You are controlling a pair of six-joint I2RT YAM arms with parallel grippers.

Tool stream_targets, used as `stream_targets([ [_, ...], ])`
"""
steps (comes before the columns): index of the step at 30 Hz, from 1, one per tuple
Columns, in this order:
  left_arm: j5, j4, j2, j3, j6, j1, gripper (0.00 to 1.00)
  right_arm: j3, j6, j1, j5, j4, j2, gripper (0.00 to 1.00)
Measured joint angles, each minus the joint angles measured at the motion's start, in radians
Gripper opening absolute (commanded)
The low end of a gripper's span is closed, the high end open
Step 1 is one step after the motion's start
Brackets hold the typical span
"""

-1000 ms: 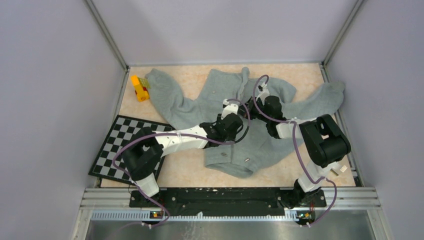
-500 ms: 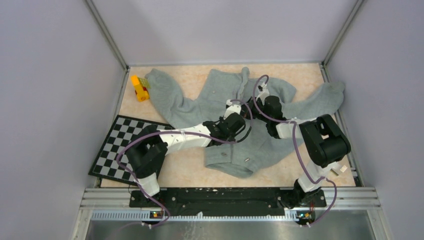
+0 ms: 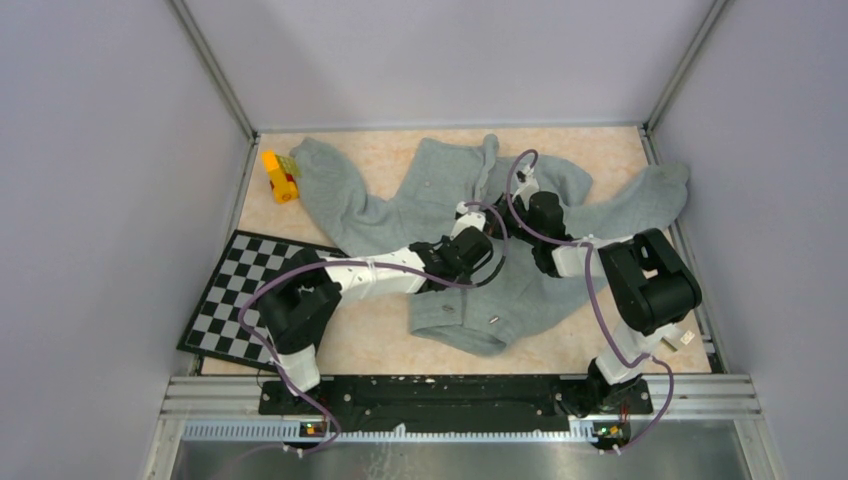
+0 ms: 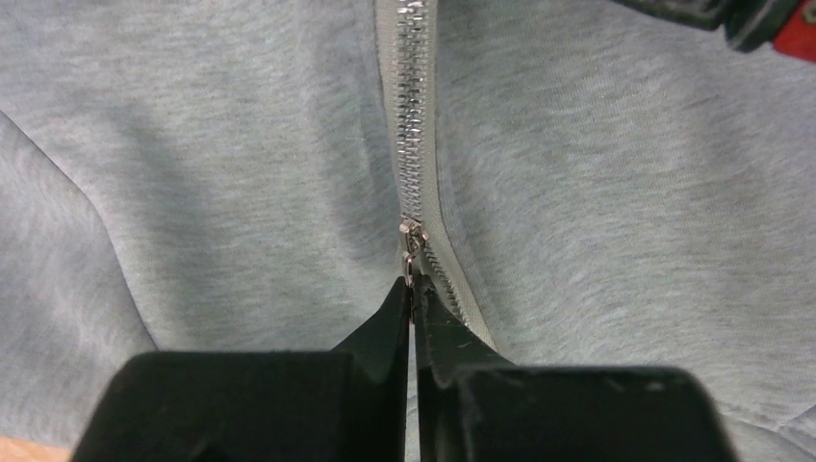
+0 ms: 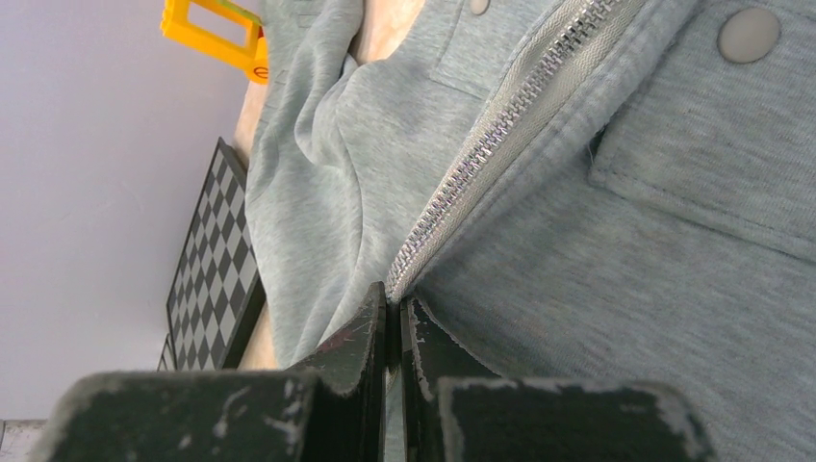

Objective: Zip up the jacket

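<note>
The grey jacket (image 3: pixel 425 200) lies spread on the table, its front facing up. In the left wrist view its metal zipper (image 4: pixel 415 115) runs joined above the slider, and the pull tab (image 4: pixel 411 255) is pinched between the tips of my left gripper (image 4: pixel 412 289). Over the jacket's middle, my left gripper (image 3: pixel 480 226) meets my right gripper (image 3: pixel 506 224). My right gripper (image 5: pixel 393 310) is shut on the jacket's front edge, where the zipper tape (image 5: pixel 500 135) runs into its jaws. A snap button (image 5: pixel 749 35) shows on a pocket flap.
A chessboard (image 3: pixel 240 290) lies at the front left, partly under the left arm. A yellow toy (image 3: pixel 280 175) sits by the jacket's left sleeve at the back left. Grey walls close in the table on three sides.
My left gripper has moved slightly down onto the zipper and closed its jaws on the pull tab. The right arm has stayed where it was.
</note>
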Motion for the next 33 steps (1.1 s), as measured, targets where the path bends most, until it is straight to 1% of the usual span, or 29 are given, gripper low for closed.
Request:
stream_targets([
  [2,-0.002,-0.012,0.006,0.010,0.004,0.000,0.00,0.000,0.004,0.000,0.002,-0.001,0.000,0.00],
  [7,-0.002,-0.110,0.032,0.072,0.011,-0.005,0.00,0.004,0.008,0.000,0.029,-0.023,-0.001,0.00],
  [10,0.010,-0.165,0.014,0.075,0.037,-0.038,0.00,0.020,0.008,0.000,0.056,-0.076,-0.006,0.00],
  [12,0.040,-0.188,-0.015,0.056,0.052,-0.071,0.00,0.036,0.008,0.002,0.067,-0.106,-0.009,0.00],
  [16,0.116,-0.214,-0.124,-0.027,0.071,-0.135,0.00,0.049,0.023,0.003,0.075,-0.127,-0.015,0.00],
  [19,0.180,-0.210,-0.218,-0.086,0.066,-0.145,0.00,0.049,0.028,0.004,0.089,-0.140,-0.023,0.00],
  [21,0.235,-0.174,-0.286,-0.142,0.049,-0.145,0.00,0.049,0.033,0.004,0.098,-0.149,-0.033,0.00],
  [23,0.283,-0.163,-0.323,-0.174,0.024,-0.154,0.00,0.051,0.035,0.004,0.107,-0.151,-0.039,0.00],
  [26,0.331,-0.147,-0.325,-0.206,-0.011,-0.190,0.00,0.063,0.043,0.004,0.126,-0.155,-0.039,0.00],
  [30,0.337,-0.142,-0.316,-0.237,-0.056,-0.256,0.00,0.069,0.050,0.012,0.123,-0.193,-0.039,0.00],
  [31,0.359,-0.147,-0.315,-0.239,-0.071,-0.273,0.00,0.070,0.049,0.012,0.133,-0.193,-0.039,0.00],
  [32,0.376,-0.157,-0.315,-0.243,-0.082,-0.294,0.00,0.078,0.044,0.008,0.138,-0.191,-0.039,0.01],
  [33,0.388,-0.163,-0.315,-0.247,-0.090,-0.308,0.04,0.083,0.039,0.007,0.140,-0.191,-0.039,0.09],
])
